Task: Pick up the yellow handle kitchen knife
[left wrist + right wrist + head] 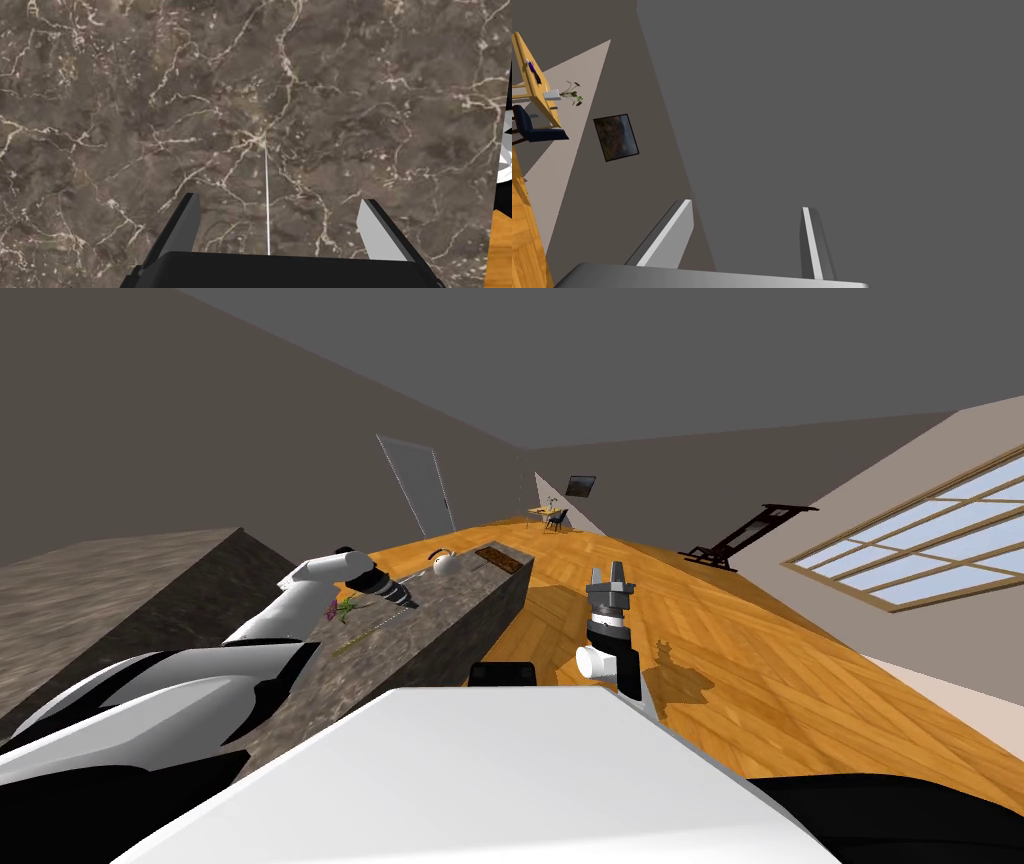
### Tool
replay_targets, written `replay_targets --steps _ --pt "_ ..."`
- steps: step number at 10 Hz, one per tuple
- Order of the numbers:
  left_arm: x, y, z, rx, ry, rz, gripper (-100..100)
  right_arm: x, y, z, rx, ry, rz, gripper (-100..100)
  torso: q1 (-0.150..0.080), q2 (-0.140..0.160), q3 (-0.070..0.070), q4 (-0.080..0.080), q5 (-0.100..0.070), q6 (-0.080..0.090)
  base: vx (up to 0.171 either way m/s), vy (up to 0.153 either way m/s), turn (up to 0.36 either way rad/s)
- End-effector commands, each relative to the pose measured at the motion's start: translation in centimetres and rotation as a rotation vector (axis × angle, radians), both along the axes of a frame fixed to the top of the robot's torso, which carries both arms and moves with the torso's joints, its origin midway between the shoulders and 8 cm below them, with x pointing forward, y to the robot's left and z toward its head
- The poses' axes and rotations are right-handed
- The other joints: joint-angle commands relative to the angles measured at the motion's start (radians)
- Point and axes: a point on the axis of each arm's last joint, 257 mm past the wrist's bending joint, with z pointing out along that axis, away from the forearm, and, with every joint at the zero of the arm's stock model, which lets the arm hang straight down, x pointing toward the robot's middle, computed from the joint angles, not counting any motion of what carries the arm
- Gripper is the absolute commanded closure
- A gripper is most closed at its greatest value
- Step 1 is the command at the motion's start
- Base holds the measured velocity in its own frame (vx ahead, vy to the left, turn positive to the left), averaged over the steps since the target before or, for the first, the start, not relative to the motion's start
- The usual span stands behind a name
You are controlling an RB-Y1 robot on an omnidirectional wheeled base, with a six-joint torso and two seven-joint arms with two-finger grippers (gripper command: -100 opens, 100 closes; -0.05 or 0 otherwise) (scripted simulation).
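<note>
Probably the kitchen knife (362,635) is the thin yellowish strip lying on the dark marble counter (460,591), just beside a small purple-and-green sprig (341,608). Our left gripper (409,603) hovers over the counter near it, fingers spread wide, holding nothing. Our right gripper (610,574) is raised above the wooden floor (760,628), fingers apart and empty.

The marble counter (455,588) bears five things: one round kettle (443,562), one brown tray (497,556), one purple-green sprig (341,609), one thin pale strip and one slim yellowish knife (366,634). Beyond the counter stands one door (415,488).
</note>
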Motion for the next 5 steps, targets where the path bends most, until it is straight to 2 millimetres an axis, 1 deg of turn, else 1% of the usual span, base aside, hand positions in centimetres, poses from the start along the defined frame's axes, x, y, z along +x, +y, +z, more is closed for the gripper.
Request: replay_targets --steps 1,2,3,5 --pt "-0.9 0.8 -1.0 0.005 0.031 0.013 -100 0.0 0.0 0.0 0.0 0.0 0.0 0 0.0 0.0 0.0 0.0 0.0 0.0 -0.157 0.122 -0.085" --pt "-1.3 1.2 -1.4 0.006 0.044 0.019 -100 0.0 0.0 0.0 0.0 0.0 0.0 0 0.005 0.005 0.003 0.001 0.001 -0.001 -0.141 0.137 -0.053" --pt "-2.1 1.9 -2.2 0.009 0.071 0.034 -100 0.0 0.0 0.0 0.0 0.0 0.0 0 0.007 0.006 0.004 0.002 0.002 -0.001 -0.096 0.117 -0.045" --pt "-3.0 2.7 -3.0 0.012 0.097 0.049 -100 0.0 0.0 0.0 0.0 0.0 0.0 0 0.004 0.002 0.002 0.001 0.001 -0.001 -0.067 0.06 -0.04"
